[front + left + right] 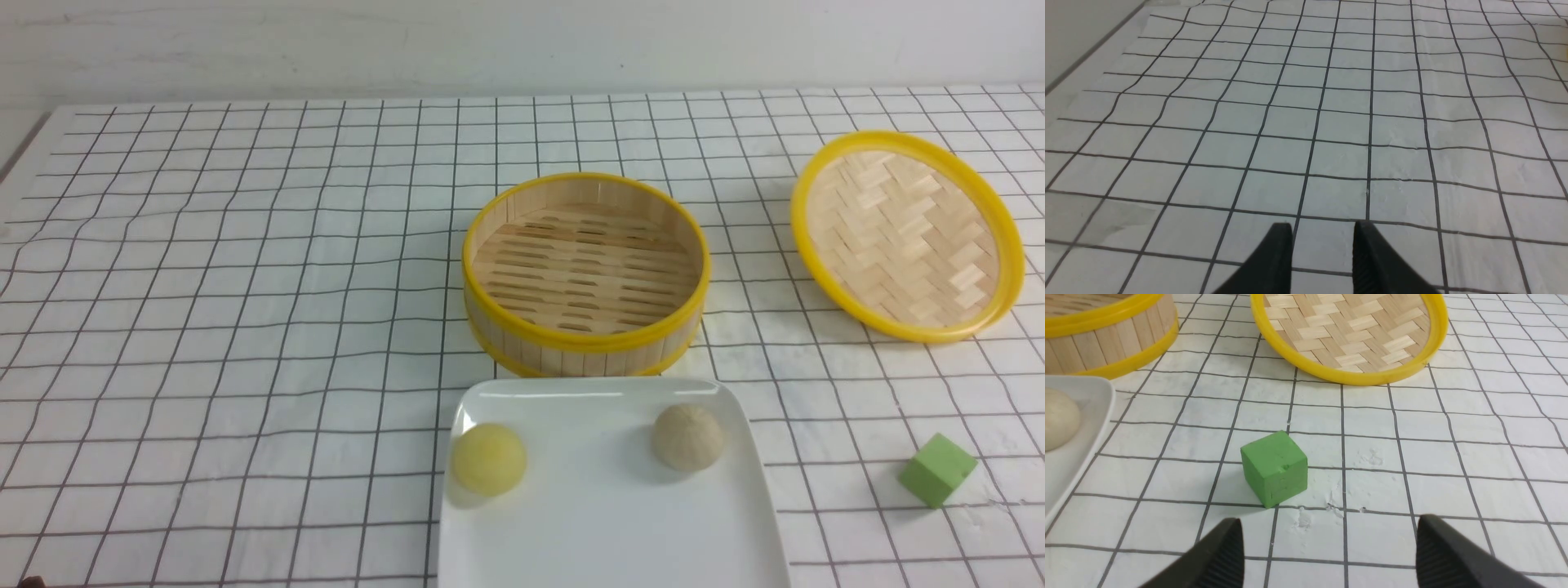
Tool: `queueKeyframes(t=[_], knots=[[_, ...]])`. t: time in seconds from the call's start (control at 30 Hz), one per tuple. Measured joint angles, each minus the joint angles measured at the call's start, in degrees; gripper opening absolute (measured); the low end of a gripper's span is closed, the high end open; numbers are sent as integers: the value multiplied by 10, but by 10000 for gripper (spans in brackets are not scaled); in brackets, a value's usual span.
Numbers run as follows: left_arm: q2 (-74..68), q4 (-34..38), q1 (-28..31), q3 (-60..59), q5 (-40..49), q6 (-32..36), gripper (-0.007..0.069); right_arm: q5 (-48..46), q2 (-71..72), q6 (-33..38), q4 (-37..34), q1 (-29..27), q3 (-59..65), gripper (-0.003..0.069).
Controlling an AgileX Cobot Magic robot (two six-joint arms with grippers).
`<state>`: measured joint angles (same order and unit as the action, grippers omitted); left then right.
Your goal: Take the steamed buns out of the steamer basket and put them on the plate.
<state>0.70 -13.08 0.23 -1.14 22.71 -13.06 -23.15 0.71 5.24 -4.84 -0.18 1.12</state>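
Two steamed buns lie on the white plate at the table's near edge: a pale yellow bun near its left edge and a beige bun toward its right. The same beige bun and the plate rim show in the right wrist view. The steamer basket stands just behind the plate with nothing on its slatted floor. Neither arm appears in the front view. My left gripper hovers open over bare checked cloth. My right gripper is wide open, holding nothing, just short of a green cube.
A green cube lies on the cloth right of the plate. The woven yellow-rimmed lid leans tilted at the back right. A white tablecloth with a black grid covers the table.
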Motion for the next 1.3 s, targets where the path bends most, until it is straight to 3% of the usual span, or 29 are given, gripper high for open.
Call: queueKeyframes(t=[1.3], knots=[[0, -29, 0, -1, 0, 0, 240, 0, 0, 0, 0, 0, 0, 547]])
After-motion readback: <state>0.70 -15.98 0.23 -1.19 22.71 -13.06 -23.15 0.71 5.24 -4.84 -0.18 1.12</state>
